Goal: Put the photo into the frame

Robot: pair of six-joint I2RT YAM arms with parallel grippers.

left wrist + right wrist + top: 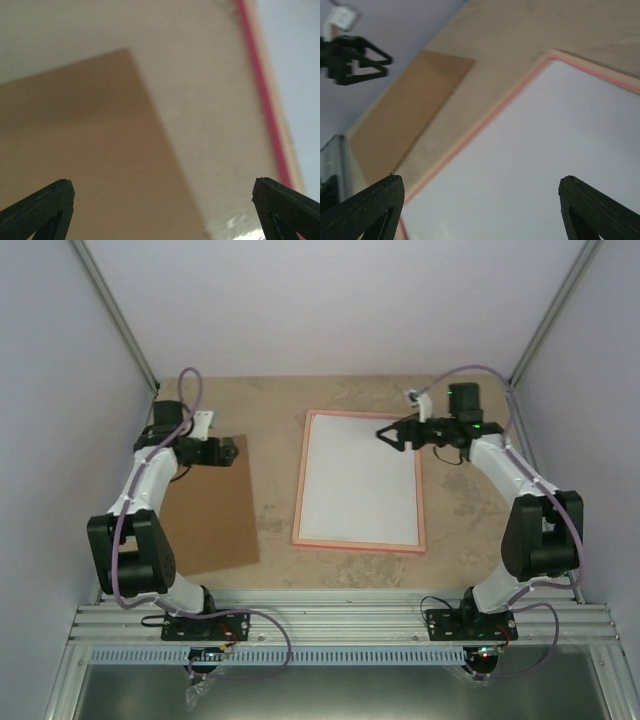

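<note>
One pink frame [300, 480] lies flat at the middle of the table [275, 400], its long sides running near to far. The photo [360, 485] lies inside it, plain white face up, filling the opening to the rim. Right gripper [383, 436]: above the far right part of the photo, jaws spread wide, nothing between them. Brown board [210, 515]: flat on the table left of the frame, apart from it. Left gripper [236, 452]: over the board's far right corner, jaws spread wide, holding nothing. Neither gripper touches the surface beneath it.
</note>
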